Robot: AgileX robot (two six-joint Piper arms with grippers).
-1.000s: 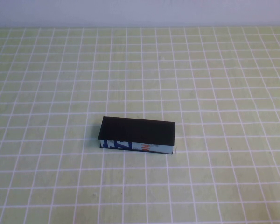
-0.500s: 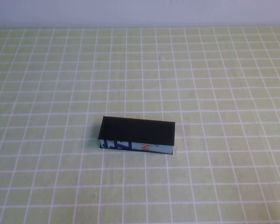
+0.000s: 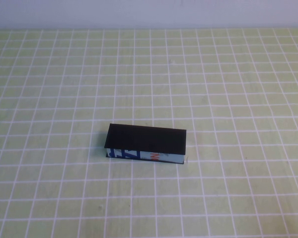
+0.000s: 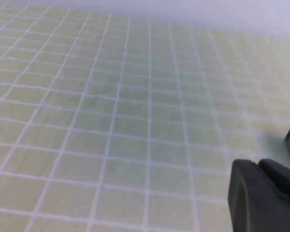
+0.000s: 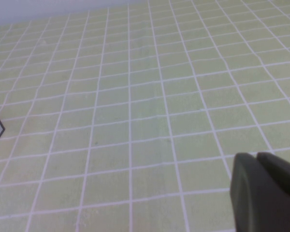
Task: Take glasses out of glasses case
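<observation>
From the high view I see the glasses case [image 3: 146,143] lying closed near the middle of the green grid-patterned tablecloth [image 3: 238,89], its matte black lid flat on top and its long side facing me. That near side is white and blue print with a small red mark roughly in the middle; I can make out bold blue shapes toward the left end, but I cannot read them as letters or a brand. The glasses are not visible anywhere; the lid hides the inside.

Neither arm shows in the high view. In the left wrist view, the left gripper [image 4: 263,195] appears as a dark blurred body at the corner of the picture, above bare cloth, with a dark edge of the case at the frame's border. In the right wrist view, the right gripper [image 5: 263,191] shows the same way, above bare cloth, with a corner of the case at the frame's edge. For both I cannot tell how wide the fingers stand
</observation>
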